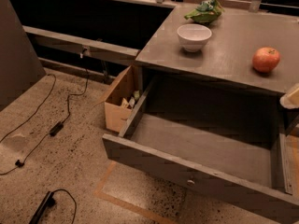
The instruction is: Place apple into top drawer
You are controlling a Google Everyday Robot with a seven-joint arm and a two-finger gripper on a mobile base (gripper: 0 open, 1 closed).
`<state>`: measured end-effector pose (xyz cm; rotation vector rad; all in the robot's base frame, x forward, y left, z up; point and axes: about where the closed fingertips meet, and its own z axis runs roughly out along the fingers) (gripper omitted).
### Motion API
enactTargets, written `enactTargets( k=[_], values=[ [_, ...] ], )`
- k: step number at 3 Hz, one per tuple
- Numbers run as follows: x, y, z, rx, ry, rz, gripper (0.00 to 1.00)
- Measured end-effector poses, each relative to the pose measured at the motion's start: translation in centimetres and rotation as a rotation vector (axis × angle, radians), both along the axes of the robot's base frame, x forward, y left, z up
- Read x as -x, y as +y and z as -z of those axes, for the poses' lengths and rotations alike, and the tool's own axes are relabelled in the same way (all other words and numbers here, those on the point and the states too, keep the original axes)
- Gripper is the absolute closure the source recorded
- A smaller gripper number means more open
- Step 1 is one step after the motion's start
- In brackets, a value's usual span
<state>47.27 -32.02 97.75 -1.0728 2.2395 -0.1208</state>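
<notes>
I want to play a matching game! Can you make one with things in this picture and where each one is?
Things:
1 apple
2 white bowl
3 top drawer
4 cardboard box

Places:
A on the floor
B pulled open below the countertop
C next to the green leafy item
D alone on the countertop's right side

Pairs: 1-D, 2-C, 3-B, 4-A.

The gripper just peeks in at the right edge, below the apple.

Wht bowl (pixel 194 36) & green leafy item (pixel 204 14) on counter (pixel 233 62); cardboard box (pixel 117 107) beside it on floor (pixel 74 171); cables (pixel 56 128) nearby.
</notes>
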Motion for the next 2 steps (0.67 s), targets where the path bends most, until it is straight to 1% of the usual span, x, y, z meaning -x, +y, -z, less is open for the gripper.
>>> enactTargets(
  k=[1, 2],
  values=[
    [-1.1, -3.6, 0.8, -0.117, -0.109, 0.117, 0.0],
    [-3.5, -6.9, 1.2, -0.218, -0.22, 0.224, 0.0]
  ],
)
